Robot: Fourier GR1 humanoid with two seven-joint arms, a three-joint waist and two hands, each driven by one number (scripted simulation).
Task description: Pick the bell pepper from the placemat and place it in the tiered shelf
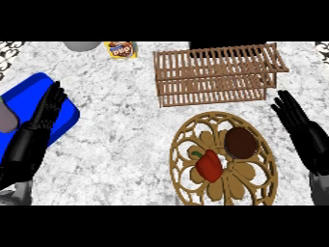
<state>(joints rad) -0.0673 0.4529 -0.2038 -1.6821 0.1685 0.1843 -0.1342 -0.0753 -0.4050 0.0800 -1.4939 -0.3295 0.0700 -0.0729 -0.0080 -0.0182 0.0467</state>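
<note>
The straight, relaxed fingers of the black right hand (301, 126) point up and away at the view's right edge, holding nothing, just beside the right rim of the round openwork wooden placemat (183, 179). The black left hand (47, 112) at the view's left is likewise released, its fingers extended over the edge of the bright blue rectangular tray (68, 116), and it grasps nothing. On that tray, left of the left hand, lies a purple eggplant with a green stem (3, 116). The glossy red bell pepper with a green stem (209, 165) rests on the placemat, left of its centre, well apart from both hands. Near it, up and to the right on the same mat, sits a dark brown round disc-like item (241, 142). Beyond the placemat stands the slatted wooden tiered shelf (217, 72). Farther back on the grey marbled counter (117, 140) lies a small yellow packet (121, 49) beside a grey rounded object (81, 45), cut off at the top.
</note>
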